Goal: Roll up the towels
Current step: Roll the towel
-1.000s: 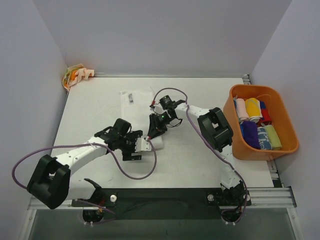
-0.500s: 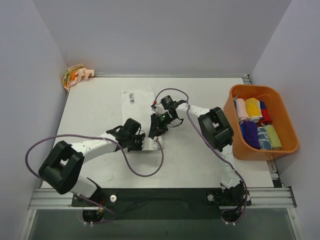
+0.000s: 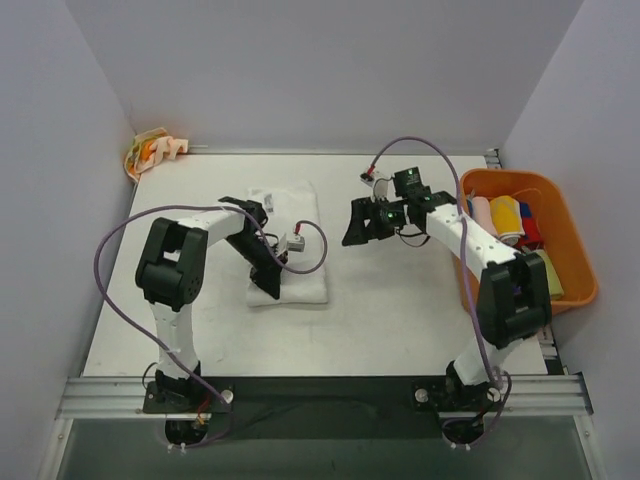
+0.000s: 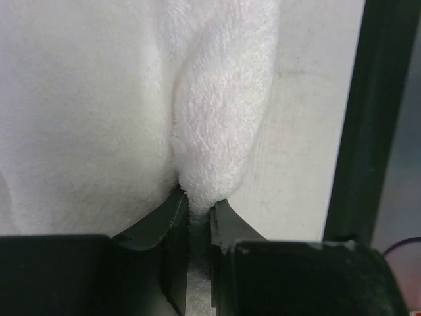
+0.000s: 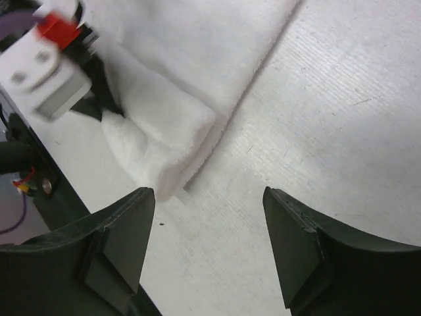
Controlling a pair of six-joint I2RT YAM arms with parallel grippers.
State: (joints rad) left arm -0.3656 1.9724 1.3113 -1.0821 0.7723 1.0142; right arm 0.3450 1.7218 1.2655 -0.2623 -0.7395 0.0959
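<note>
- The counter (image 3: 400, 310) carries everything; its middle serves as the flat working space a towel needs before it can be rolled.
- The white towel (image 3: 300, 260) lies there as a long strip running away from the arms, near the left arm. Its near end looks doubled over in the right wrist view (image 5: 164, 138), which I judge to be the fold that starts a roll.
- The orange bin (image 3: 510, 175) sits at the right edge of the counter, beside the right arm, likely as the drop-off for finished rolls.
- The left end effector (image 3: 268, 288) rests on the towel's near left edge, pressed together on a raised ridge of the terry cloth (image 4: 217, 112). Its wrist view shows the pile pinched between the fingertips (image 4: 196, 201). This grip seems meant to anchor or drag that edge.
- The right end effector (image 3: 355, 225) hangs spread, just beside the towel's right edge, holding nothing (image 5: 207, 224). It seems placed to take the opposite edge.
- The rolled towels (image 3: 507, 215), in several colours, lie packed inside the bin: done, by the look of it.
- The cream towel (image 3: 152, 152) with orange blotches lies bunched at the far left corner, well apart from both arms, apparently waiting.
</note>
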